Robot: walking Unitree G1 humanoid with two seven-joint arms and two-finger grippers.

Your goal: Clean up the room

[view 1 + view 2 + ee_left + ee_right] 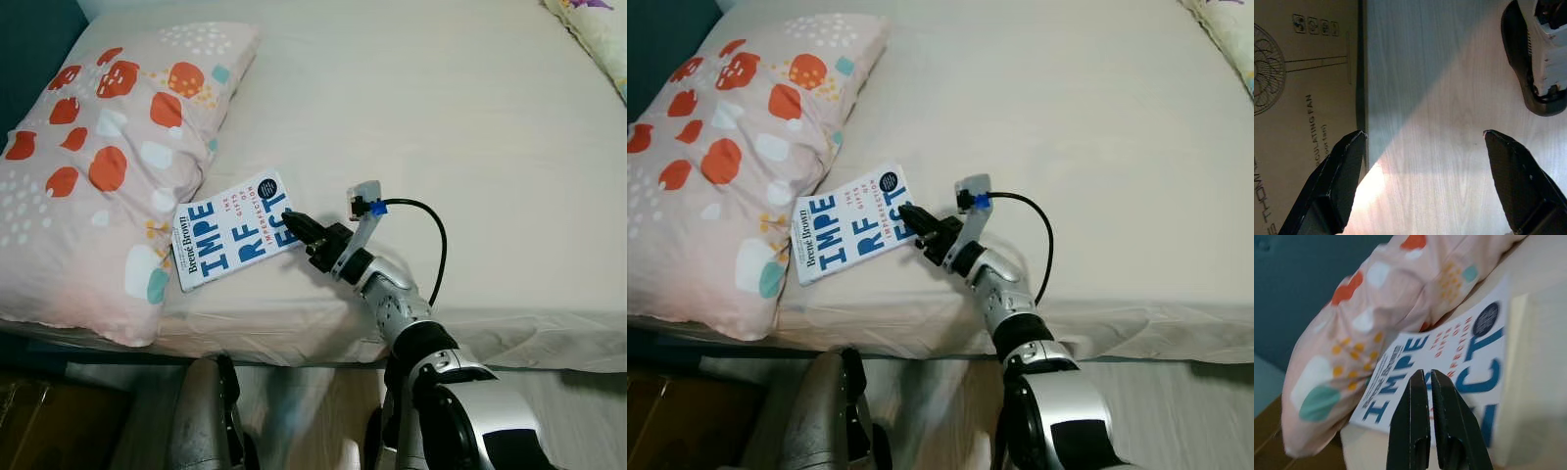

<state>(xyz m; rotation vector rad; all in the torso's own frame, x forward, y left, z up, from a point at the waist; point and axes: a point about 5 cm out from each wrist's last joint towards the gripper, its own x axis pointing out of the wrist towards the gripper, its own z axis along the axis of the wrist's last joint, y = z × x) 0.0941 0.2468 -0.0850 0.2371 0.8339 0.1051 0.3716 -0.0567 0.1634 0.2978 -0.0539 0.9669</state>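
White paperback book with big blue letters [232,231] lies flat near the cream bed's [470,127] front edge, touching the pink spotted pillow [93,166]. Right gripper [290,217] reaches its corner, fingers nearly together. Left gripper [1425,134] hangs spread wide over pale wood floor [1440,98], beside a printed cardboard fan box [1298,88].

A home bedroom: a bed [470,127] with a patterned pillow [98,166].
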